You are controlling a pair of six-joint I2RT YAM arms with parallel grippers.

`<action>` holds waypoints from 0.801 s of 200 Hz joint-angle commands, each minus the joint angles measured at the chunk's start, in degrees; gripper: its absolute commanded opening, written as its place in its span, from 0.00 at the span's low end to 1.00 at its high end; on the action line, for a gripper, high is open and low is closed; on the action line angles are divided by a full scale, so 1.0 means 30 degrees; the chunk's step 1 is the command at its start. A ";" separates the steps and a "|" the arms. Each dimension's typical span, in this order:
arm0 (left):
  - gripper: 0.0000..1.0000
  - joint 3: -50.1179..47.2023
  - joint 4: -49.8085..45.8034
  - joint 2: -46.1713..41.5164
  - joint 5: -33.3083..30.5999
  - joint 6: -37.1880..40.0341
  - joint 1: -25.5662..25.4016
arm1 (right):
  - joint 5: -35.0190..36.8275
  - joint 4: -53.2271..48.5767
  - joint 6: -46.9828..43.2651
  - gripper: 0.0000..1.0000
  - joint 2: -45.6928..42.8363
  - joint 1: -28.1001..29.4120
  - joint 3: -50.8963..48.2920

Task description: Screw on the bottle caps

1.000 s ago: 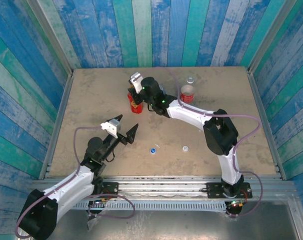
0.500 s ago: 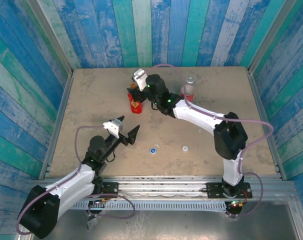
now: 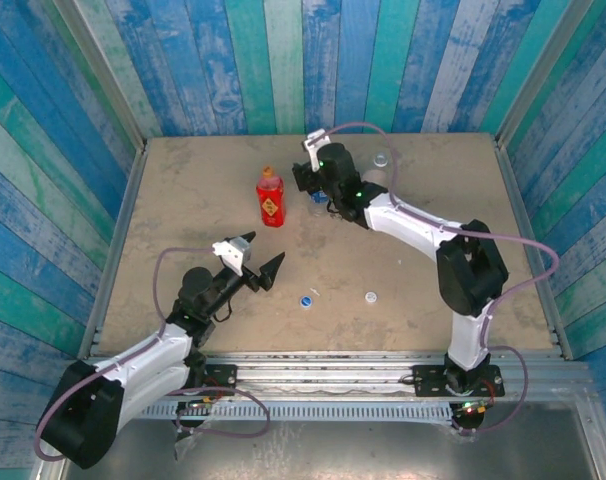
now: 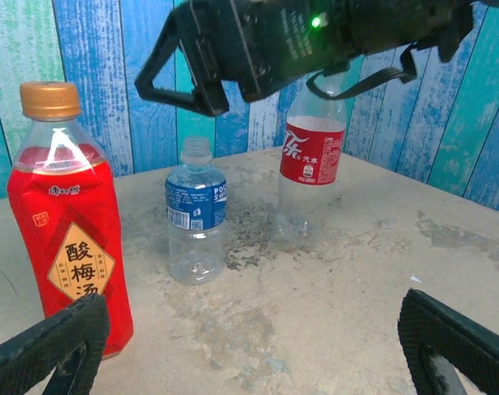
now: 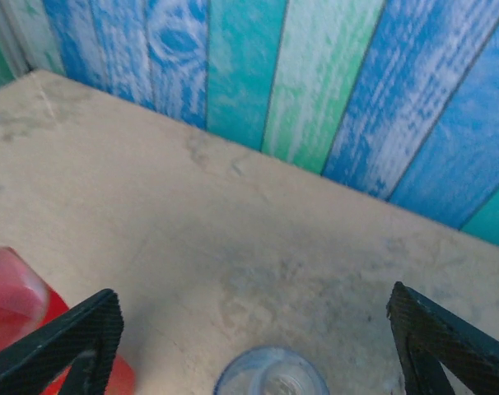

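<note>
The all-red bottle (image 3: 270, 203) (image 4: 68, 239) stands upright at the back of the table with the orange-brown cap (image 3: 269, 173) (image 4: 49, 99) on its neck. To its right stands the short blue-label bottle (image 3: 316, 206) (image 4: 196, 210), mouth uncapped (image 5: 274, 374). My right gripper (image 3: 308, 178) (image 5: 254, 346) hovers open just above it, holding nothing. The red-label bottle (image 3: 381, 160) (image 4: 311, 164) stands further right, partly behind the right arm. The blue cap (image 3: 307, 298) and the white cap (image 3: 370, 296) lie loose near the front. My left gripper (image 3: 254, 257) (image 4: 249, 362) is open, low, facing the bottles.
Blue and green plank walls (image 3: 283, 60) enclose the table on three sides, with metal rails along the edges. Bare tabletop (image 4: 315, 296) lies between my left gripper and the bottles. The red bottle's shoulder (image 5: 15, 300) sits close to the right gripper's left finger.
My right gripper has opened, leaving the orange-brown cap on the red bottle, and has moved right to above the blue-label bottle. The left arm has shifted slightly forward.
</note>
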 commanded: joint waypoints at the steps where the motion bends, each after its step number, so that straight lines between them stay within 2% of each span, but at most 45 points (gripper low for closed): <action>1: 0.94 0.0509 0.0384 0.0175 0.0304 0.0318 -0.0007 | 0.0418 -0.1821 0.1994 0.84 0.0937 -0.0221 0.1069; 34: 0.94 0.0547 0.0530 0.0479 0.0632 0.0346 -0.0023 | -0.0356 -0.3754 0.3253 0.87 0.2244 -0.0622 0.2502; 53: 0.94 0.0566 0.0501 0.0677 0.0793 0.0406 -0.0009 | -0.0453 -0.3875 0.3525 0.82 0.2540 -0.0686 0.2652; 106: 0.94 0.0664 0.0571 0.0889 0.1464 0.0549 -0.0020 | -0.1092 -0.3962 0.3857 0.52 0.2909 -0.1018 0.2588; 121: 0.94 0.0649 0.0593 0.0890 0.1522 0.0666 -0.0023 | -0.1336 -0.3947 0.3629 0.40 0.2747 -0.1019 0.2492; 160: 0.94 0.0782 0.1148 0.1535 0.1440 0.0715 -0.0023 | -0.2564 -0.3881 0.2301 0.22 0.2146 -0.1018 0.1823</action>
